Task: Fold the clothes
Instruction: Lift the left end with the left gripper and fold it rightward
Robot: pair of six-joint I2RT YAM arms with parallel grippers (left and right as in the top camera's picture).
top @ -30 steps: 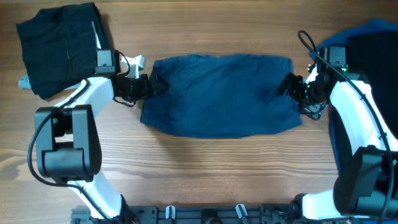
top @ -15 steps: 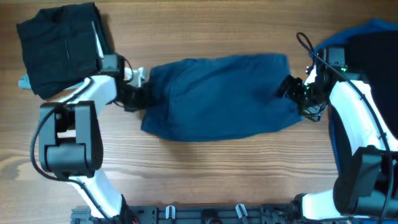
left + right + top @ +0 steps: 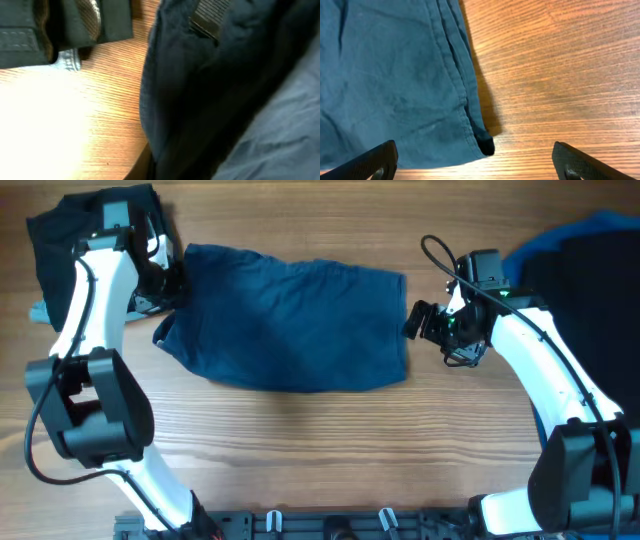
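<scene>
The navy shorts-like garment (image 3: 290,315) lies spread on the wooden table, left of centre. My left gripper (image 3: 170,280) is at its far left edge and shut on the fabric, which bunches there. In the left wrist view the navy cloth (image 3: 225,100) drapes right in front of the camera and hides the jaws. My right gripper (image 3: 416,320) stands open just off the garment's right edge. In the right wrist view its fingertips (image 3: 375,162) are spread wide, with the garment's hemmed corner (image 3: 480,140) lying flat between them, untouched.
A folded black garment (image 3: 90,255) lies at the back left corner, just behind my left gripper, and shows as dark cloth (image 3: 60,25) in the left wrist view. A pile of bright blue and black clothes (image 3: 590,250) covers the right edge.
My left gripper has shut on the garment's left edge and pulled it left and toward the back. My right gripper has followed leftward, still open.
</scene>
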